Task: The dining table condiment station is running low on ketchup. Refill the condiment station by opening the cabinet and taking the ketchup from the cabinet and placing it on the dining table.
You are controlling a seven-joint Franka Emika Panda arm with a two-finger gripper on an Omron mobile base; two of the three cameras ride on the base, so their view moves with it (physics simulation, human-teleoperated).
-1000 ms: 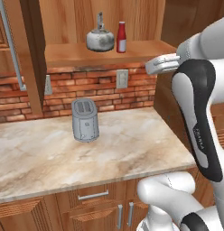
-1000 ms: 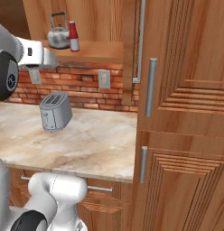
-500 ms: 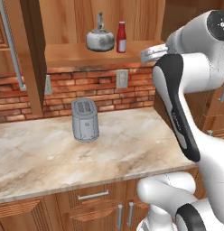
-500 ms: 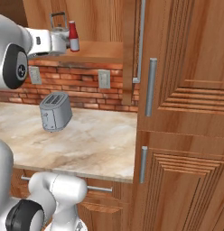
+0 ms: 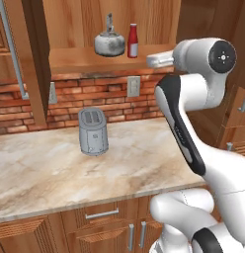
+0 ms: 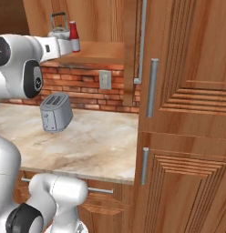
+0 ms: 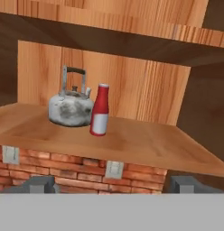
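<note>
We see the upper wooden wall cabinet (image 5: 95, 62) standing open, its long silver-handled door (image 5: 13, 54) swung away at nine o'clock. Our white arm has swung up level with the shelf, and the two-finger gripper (image 7: 111, 184) now faces it, jaws apart (nothing held). The small slim red ketchup bottle (image 7: 100, 110) stands upright at twelve o'clock, beside the round grey metal kettle (image 7: 70, 107); reaching in looks next.

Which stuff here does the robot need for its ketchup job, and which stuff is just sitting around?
Needed for the job:
- ketchup, standing on the shelf
- cabinet, doors already open
- hand, open, facing the shelf

Just sitting around:
- kettle, beside the ketchup
- toaster, on the counter
- wall outlet
</note>
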